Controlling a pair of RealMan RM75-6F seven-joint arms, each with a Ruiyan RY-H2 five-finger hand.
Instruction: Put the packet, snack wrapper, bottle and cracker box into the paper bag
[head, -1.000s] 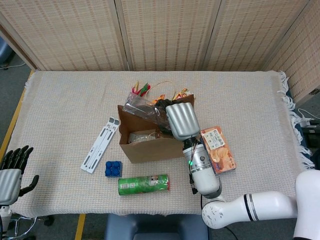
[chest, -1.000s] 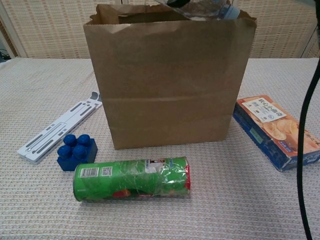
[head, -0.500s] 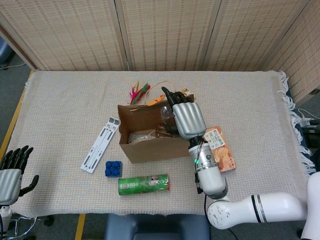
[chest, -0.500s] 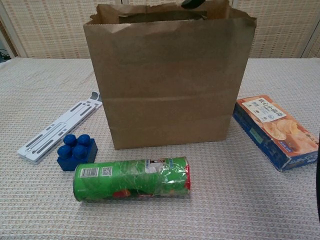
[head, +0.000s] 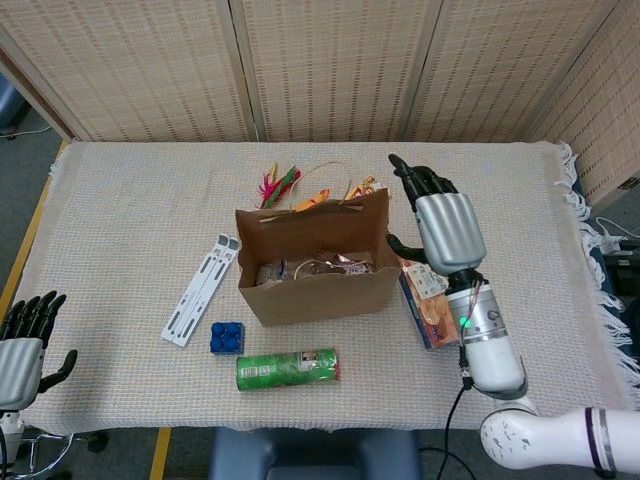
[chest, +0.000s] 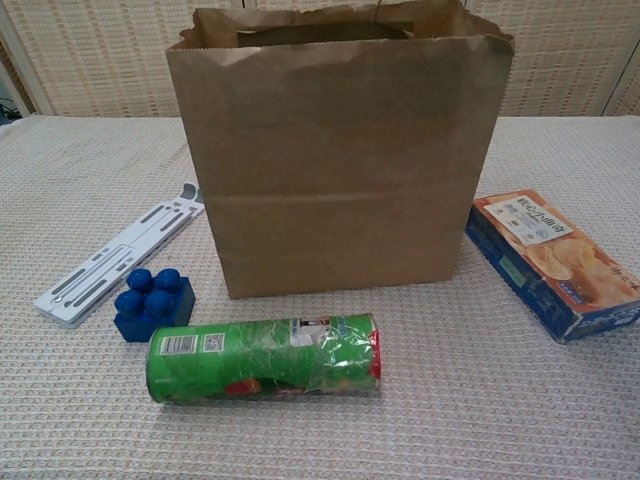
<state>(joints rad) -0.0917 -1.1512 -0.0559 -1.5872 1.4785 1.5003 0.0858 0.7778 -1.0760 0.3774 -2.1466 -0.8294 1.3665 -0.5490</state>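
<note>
My right robot hand (head: 445, 228), fingers spread and empty, hovers above the orange-and-blue cardboard cracker box (chest: 556, 263) beside the upright brown paper bag (chest: 338, 150); my left robot hand (head: 22, 345) hangs open off the bench's front-left corner.

White slotted bracket (chest: 118, 258) beside blue block (chest: 153, 302) — green canister (chest: 264, 356) (lying flat) nearby.

My head camera looks steeply down from high over the near edge of the table (head: 520, 200), taking in its whole top and the screens behind. My chest camera sits low and close, facing obliquely down across the cloth. Both share the paper bag (head: 318, 262), the cracker box (chest: 555, 265) and the green can (chest: 262, 357).
</note>
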